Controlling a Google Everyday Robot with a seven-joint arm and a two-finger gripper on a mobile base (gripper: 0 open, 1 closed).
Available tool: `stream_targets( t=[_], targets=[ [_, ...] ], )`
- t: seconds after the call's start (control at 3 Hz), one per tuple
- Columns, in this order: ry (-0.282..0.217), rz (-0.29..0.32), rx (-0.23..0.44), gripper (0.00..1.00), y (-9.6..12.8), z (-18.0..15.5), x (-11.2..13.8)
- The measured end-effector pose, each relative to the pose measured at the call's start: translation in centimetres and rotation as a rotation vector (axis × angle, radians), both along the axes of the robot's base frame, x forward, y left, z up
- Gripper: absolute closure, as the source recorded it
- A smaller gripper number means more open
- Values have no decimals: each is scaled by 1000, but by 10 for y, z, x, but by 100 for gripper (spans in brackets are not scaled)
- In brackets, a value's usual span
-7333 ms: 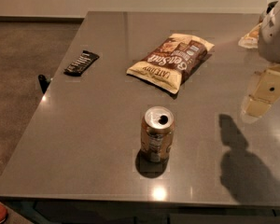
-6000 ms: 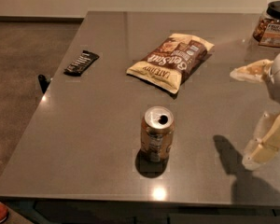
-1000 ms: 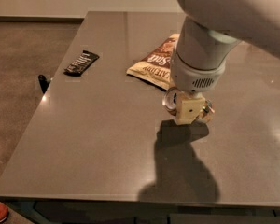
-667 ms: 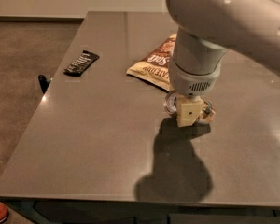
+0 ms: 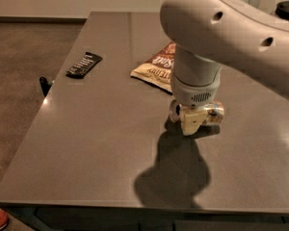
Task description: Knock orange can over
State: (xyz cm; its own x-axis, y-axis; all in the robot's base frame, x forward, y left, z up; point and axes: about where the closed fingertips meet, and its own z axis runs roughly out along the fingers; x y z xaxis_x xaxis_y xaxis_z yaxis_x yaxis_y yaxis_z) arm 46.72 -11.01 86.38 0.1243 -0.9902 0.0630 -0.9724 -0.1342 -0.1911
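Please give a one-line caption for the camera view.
The gripper hangs low over the orange can lying sideways on the table.

Big arm point(image 5: 221, 28) in the way here!
The gripper point(image 5: 192, 121) sits low over the orange can point(image 5: 215, 113), covering its middle; the arm hides the right half of the snack bag point(image 5: 151, 71), and the top-right edge clips a dark lid point(image 5: 287, 8).

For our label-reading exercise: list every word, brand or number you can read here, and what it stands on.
"Salt" (seemingly), large script on the snack bag; its smaller print is too blurred.
On the orange can, beneath the gripper at mid-table: label unreadable.
On the black snack bar near the left edge: nothing legible.
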Motion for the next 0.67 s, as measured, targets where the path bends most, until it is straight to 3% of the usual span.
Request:
stream_targets(
  t=[0.67],
  targets=[
    [29,9,10,0,0,-8,-5]
  ],
)
